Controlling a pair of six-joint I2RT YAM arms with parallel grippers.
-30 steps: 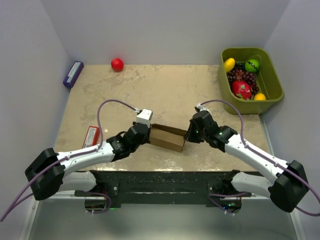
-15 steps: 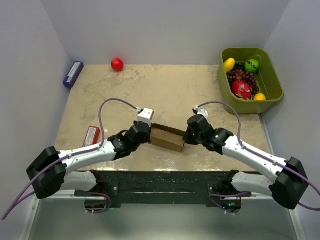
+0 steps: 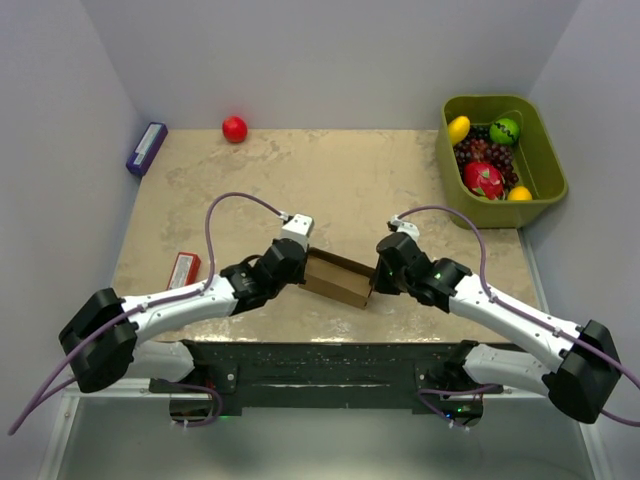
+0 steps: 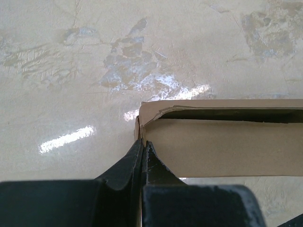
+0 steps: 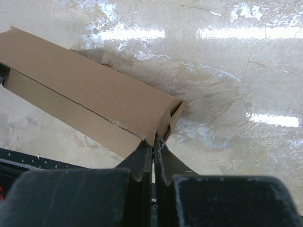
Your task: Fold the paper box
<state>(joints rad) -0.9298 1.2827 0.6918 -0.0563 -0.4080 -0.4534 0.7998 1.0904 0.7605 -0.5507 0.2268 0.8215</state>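
Note:
The paper box (image 3: 338,277) is a small brown cardboard box held up above the table near its front edge between my two arms. My left gripper (image 3: 301,268) is at its left end. In the left wrist view its jaws (image 4: 142,144) are pressed together with the thin end flap of the paper box (image 4: 222,146) running in between them. My right gripper (image 3: 374,283) is at the right end. In the right wrist view its fingertips (image 5: 154,140) pinch the lower corner of the paper box (image 5: 94,94), whose end flap stands slightly ajar.
A green bin (image 3: 546,150) of fruit stands at the back right. A red ball (image 3: 234,128) and a small purple box (image 3: 146,148) lie at the back left. A flat red box (image 3: 182,270) lies at the front left beside my left arm.
Both wrists have shifted a little, the left one rightward and the right one toward the front. The box between them has turned slightly. Both grippers stay shut.

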